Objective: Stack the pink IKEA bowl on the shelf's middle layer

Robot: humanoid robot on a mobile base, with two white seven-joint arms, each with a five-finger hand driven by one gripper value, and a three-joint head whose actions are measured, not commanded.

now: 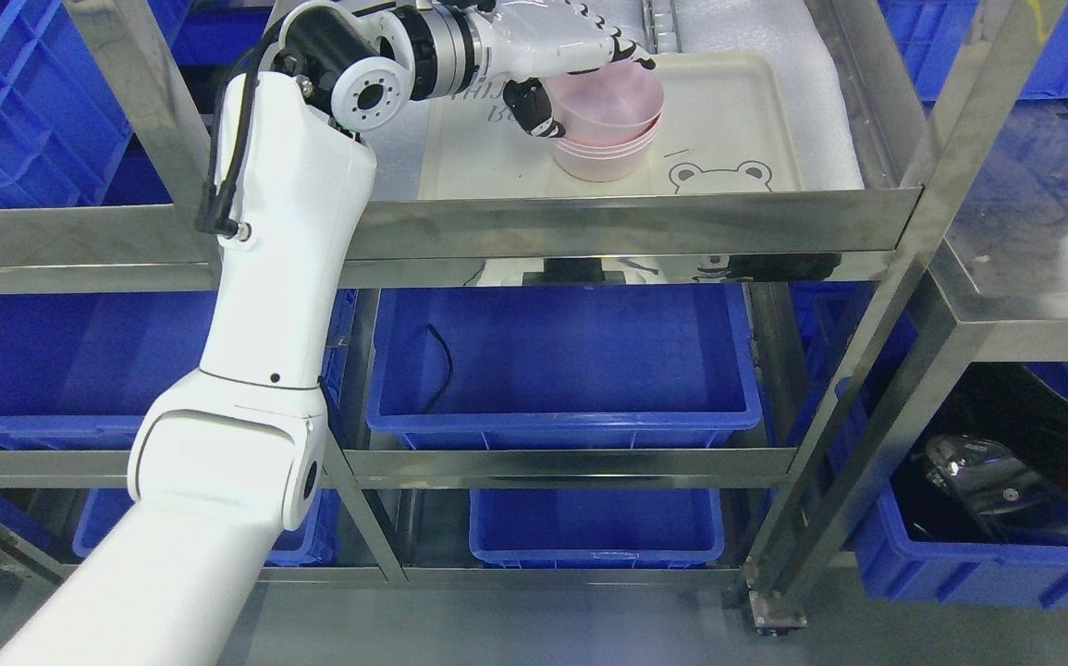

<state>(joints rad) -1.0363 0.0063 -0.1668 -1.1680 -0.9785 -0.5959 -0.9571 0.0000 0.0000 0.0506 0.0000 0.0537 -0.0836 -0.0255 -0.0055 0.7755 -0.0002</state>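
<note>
Head view: pink bowl (609, 100) is by the open left hand (580, 79), at 12 o'clock in the picture. It is tipped into the pink bowl stack (606, 159) on the cream tray (728, 120) on the shelf (626, 220). Stacking looks nearly done. Next, the left hand should draw back from the bowl.

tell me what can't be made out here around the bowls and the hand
- Head view: the left hand covers the top pink bowl's far rim.
- How many bowls lie nested beneath: only rim edges show.
- Print on the cream tray: hidden behind the wrist.
- Right arm: out of frame.
</note>
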